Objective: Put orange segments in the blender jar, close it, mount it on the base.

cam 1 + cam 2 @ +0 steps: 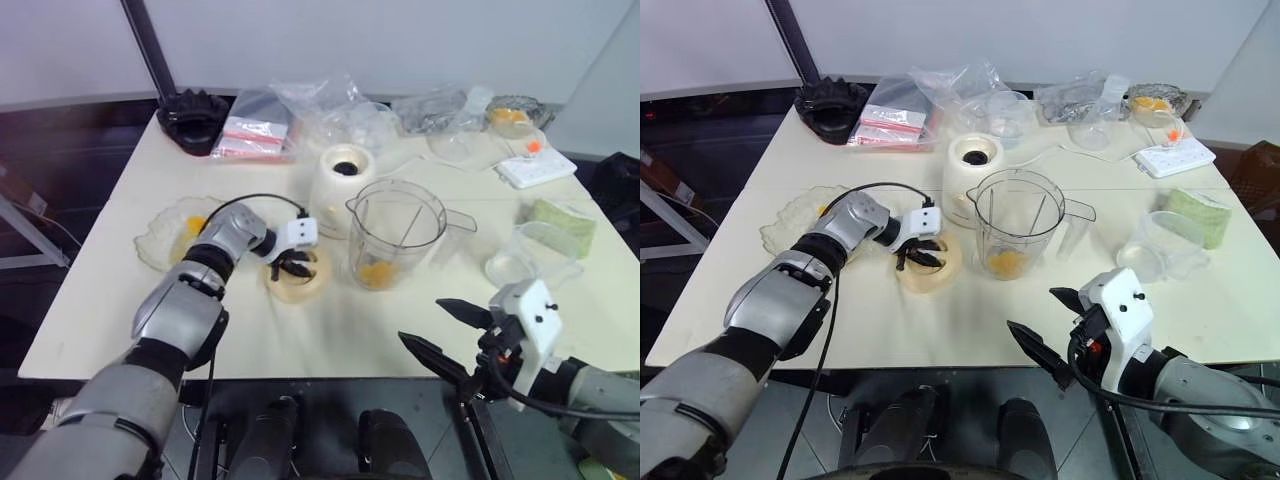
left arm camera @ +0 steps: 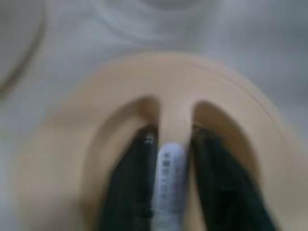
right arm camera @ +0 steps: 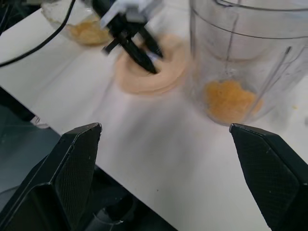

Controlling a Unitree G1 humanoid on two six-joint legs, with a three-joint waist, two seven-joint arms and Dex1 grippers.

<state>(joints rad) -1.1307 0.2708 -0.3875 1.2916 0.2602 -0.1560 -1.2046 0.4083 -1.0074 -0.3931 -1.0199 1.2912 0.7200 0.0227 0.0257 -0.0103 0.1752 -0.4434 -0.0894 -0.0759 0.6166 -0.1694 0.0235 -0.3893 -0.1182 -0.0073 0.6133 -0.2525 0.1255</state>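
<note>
Right gripper (image 1: pixel 452 328) hangs wide open at the table's near edge. Segments (image 1: pixel 378 272) are already in the blender jar (image 1: pixel 395 232), which stands beside the base (image 1: pixel 342 175). Left gripper (image 1: pixel 292 266) pinches the lid (image 1: pixel 298 274) handle, so closing and mounting remain.

The blender jar (image 1: pixel 1017 225) is clear, glossy plastic, and the orange segments (image 1: pixel 1006 262) at its bottom look wet and pulpy. The base (image 1: pixel 971 163) is smooth cream-white plastic with a dark socket on top. A flat cream lid (image 1: pixel 930 265) has a matt, smooth finish. The tabletop (image 1: pixel 940 320) is a pale, matt, even surface. The left claw (image 1: pixel 917 258) has dull black fingers; the right claw (image 1: pixel 1055 330) shows fine textured black pads (image 3: pixel 72 168). A scalloped dish (image 1: pixel 165 235) looks like clear glass. Crinkled clear plastic bags (image 1: pixel 960 85) shine.
</note>
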